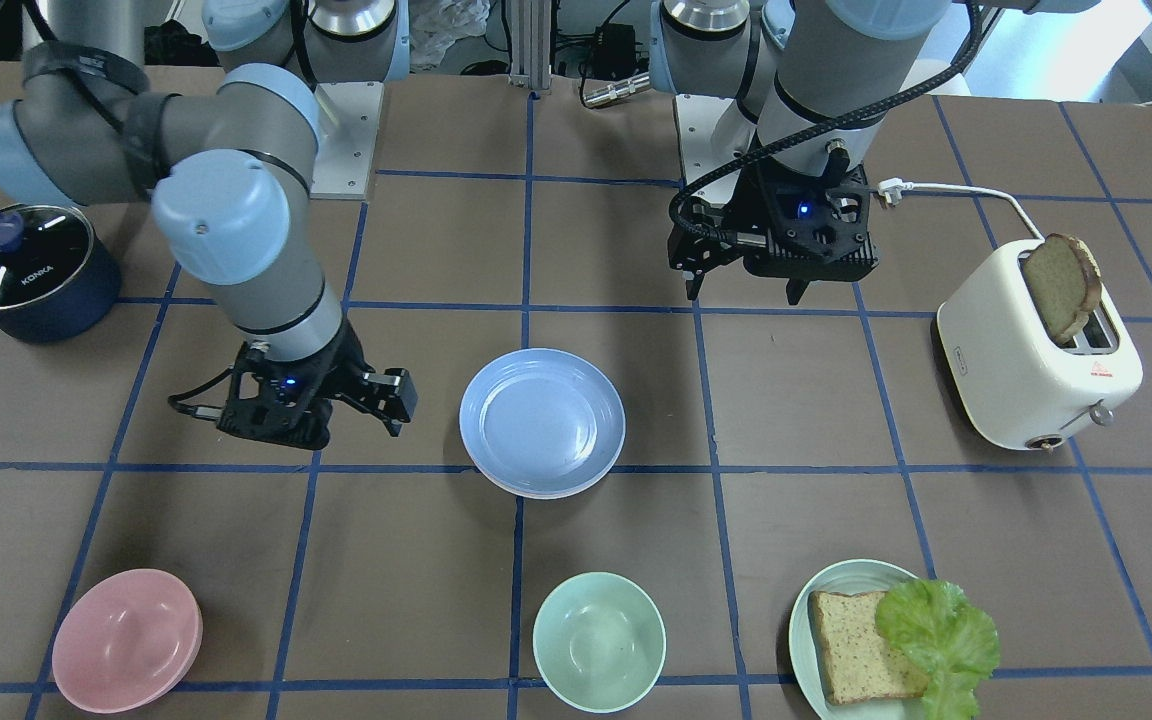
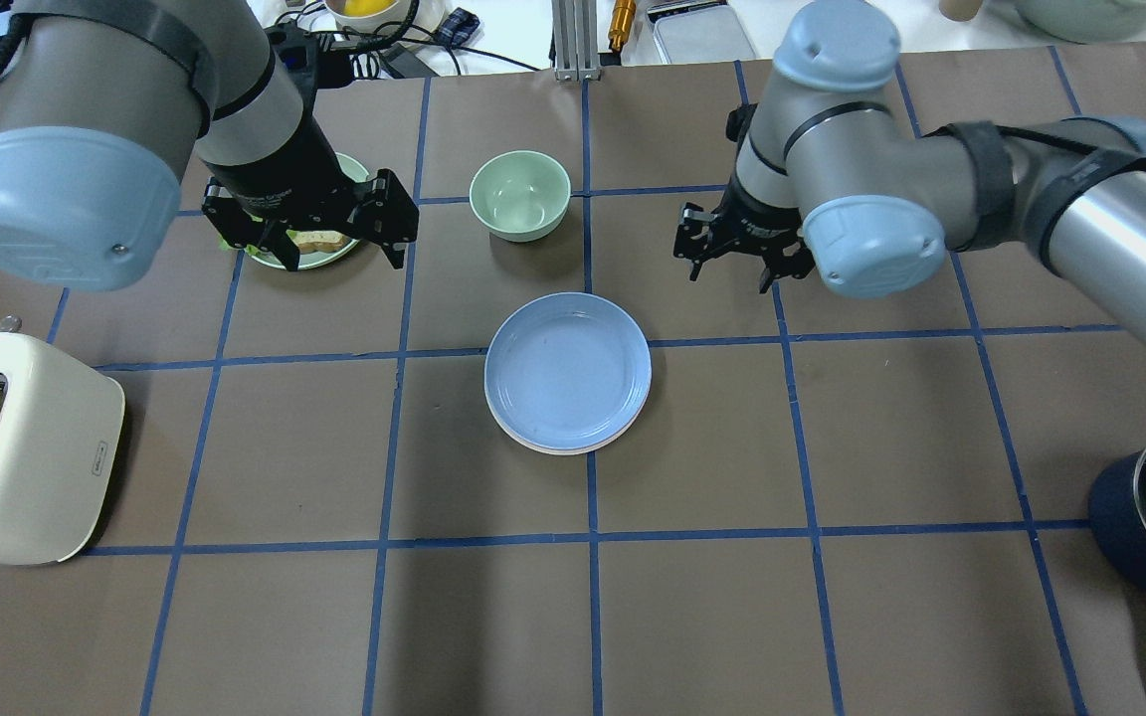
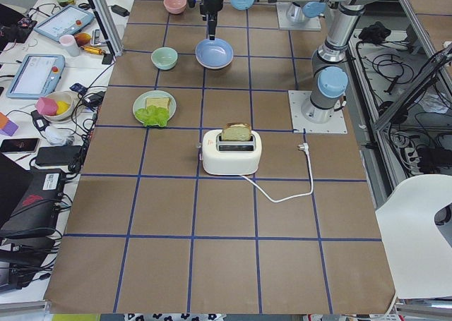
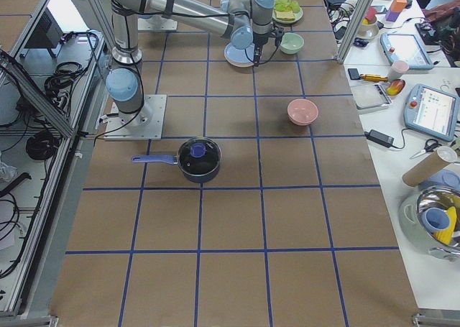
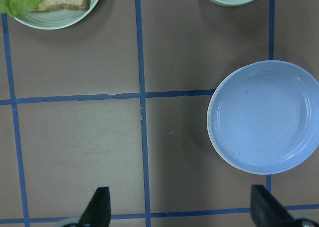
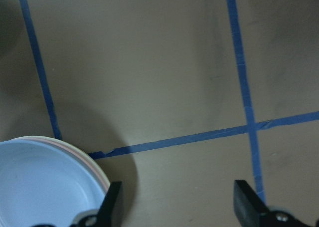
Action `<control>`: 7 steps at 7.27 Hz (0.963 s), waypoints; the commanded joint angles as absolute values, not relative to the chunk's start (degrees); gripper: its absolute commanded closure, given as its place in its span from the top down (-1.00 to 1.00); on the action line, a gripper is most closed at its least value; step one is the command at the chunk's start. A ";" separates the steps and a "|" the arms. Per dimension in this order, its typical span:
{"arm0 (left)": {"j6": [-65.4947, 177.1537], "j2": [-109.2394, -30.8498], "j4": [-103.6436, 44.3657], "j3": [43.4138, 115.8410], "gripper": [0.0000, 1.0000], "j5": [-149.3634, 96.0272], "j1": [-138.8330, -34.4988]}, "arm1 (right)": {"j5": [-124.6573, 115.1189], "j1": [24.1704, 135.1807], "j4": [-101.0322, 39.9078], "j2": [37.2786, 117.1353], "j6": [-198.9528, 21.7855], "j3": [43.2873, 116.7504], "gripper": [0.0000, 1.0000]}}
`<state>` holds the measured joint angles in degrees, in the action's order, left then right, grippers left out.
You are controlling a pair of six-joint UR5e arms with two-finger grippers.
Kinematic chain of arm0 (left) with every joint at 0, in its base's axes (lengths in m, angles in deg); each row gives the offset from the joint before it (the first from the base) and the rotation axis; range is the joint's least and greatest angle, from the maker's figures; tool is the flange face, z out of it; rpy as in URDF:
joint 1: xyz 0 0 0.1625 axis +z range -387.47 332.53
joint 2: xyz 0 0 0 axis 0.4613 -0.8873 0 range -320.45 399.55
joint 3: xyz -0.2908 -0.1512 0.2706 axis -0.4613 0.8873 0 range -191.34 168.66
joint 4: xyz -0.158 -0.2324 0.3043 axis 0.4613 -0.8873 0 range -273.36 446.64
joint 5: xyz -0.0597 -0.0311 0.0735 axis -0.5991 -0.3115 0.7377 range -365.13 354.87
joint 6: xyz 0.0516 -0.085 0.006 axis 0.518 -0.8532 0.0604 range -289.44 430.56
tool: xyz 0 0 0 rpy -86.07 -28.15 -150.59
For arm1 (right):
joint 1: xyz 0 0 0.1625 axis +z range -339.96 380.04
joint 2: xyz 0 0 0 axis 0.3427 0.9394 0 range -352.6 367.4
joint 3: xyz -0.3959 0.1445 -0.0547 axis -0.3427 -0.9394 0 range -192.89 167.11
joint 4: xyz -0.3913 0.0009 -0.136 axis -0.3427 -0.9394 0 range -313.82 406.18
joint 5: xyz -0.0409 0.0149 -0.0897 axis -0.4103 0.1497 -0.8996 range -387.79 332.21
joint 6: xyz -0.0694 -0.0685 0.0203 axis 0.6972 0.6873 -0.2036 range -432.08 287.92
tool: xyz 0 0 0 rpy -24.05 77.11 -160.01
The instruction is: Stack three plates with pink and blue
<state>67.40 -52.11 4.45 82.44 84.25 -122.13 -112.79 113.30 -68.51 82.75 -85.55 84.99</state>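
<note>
The light blue plate (image 1: pixel 542 420) lies on top of a stack at the table's middle, also in the overhead view (image 2: pixel 568 368). A dusty pink rim (image 6: pixel 98 170) and a pale rim (image 2: pixel 553 448) show under it; the plates below are otherwise hidden. My left gripper (image 2: pixel 309 239) is open and empty, hovering above and left of the stack; its wrist view shows the blue plate (image 5: pixel 264 117) to the right. My right gripper (image 2: pixel 732 261) is open and empty, hovering just right of the stack, with the plate edge (image 6: pixel 40 187) beside its finger.
A pale green plate (image 1: pixel 826 585) with bread and lettuce, a mint bowl (image 1: pixel 599 640) and a pink bowl (image 1: pixel 126 640) sit along the far side. A white toaster (image 1: pixel 1036 350) with a bread slice stands on my left, a dark lidded pot (image 1: pixel 26 270) on my right.
</note>
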 commanded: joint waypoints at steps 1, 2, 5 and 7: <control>67.40 -52.12 4.46 82.35 1.00 84.25 -122.13 | -116.01 107.07 -53.91 83.69 -72.22 75.75 0.71; 67.40 -52.12 4.46 82.35 1.00 84.25 -122.13 | -117.77 107.23 -51.92 87.86 -70.26 75.10 0.81; 67.40 -52.03 4.46 82.35 1.00 84.25 -122.13 | -117.00 107.06 -52.68 97.22 -70.23 79.83 1.00; 67.40 -52.03 4.46 82.35 1.00 84.25 -122.13 | -117.96 108.63 -52.17 98.71 -72.60 79.05 1.00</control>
